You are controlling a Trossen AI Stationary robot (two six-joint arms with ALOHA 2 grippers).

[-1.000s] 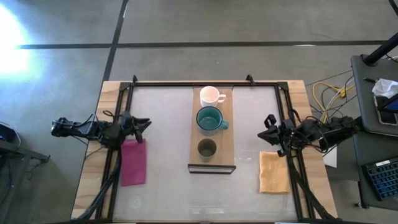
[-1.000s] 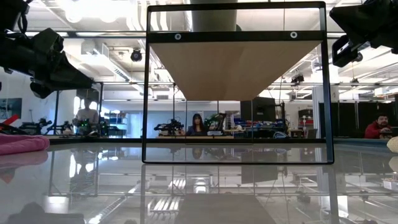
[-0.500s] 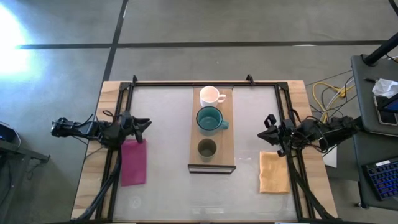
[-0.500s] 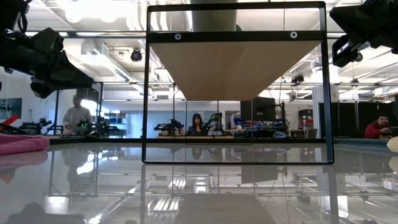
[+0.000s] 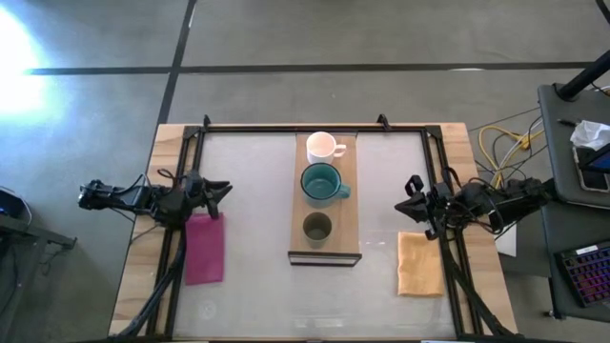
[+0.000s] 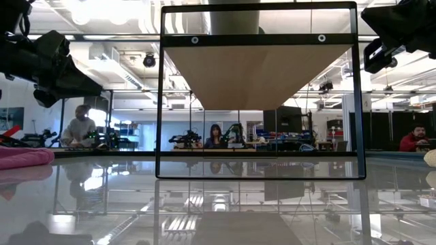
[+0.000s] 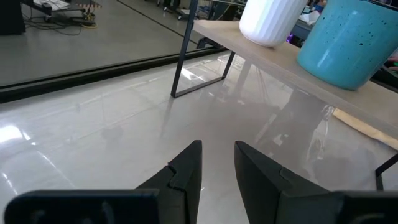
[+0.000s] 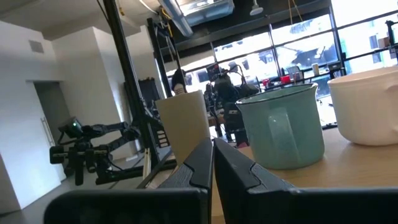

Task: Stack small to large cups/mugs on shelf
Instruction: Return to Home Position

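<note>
- Left gripper (image 5: 222, 190), at the left edge of the table (image 5: 257, 286) just beside the pink cloth (image 5: 204, 250): jaws a slit apart, empty, aimed at the shelf.
- Shelf (image 5: 345, 243), centre, long axis front to back, carries the white mug (image 5: 322, 146), teal mug (image 5: 321, 182) and olive cup (image 5: 316, 227) in a row, well apart from both grippers.
- Right gripper (image 5: 404, 196), the nearer, by the orange cloth (image 5: 419, 264): jaws pressed together, empty.
- The low view gives only the plank's underside; the high and right wrist views show the row.
</note>
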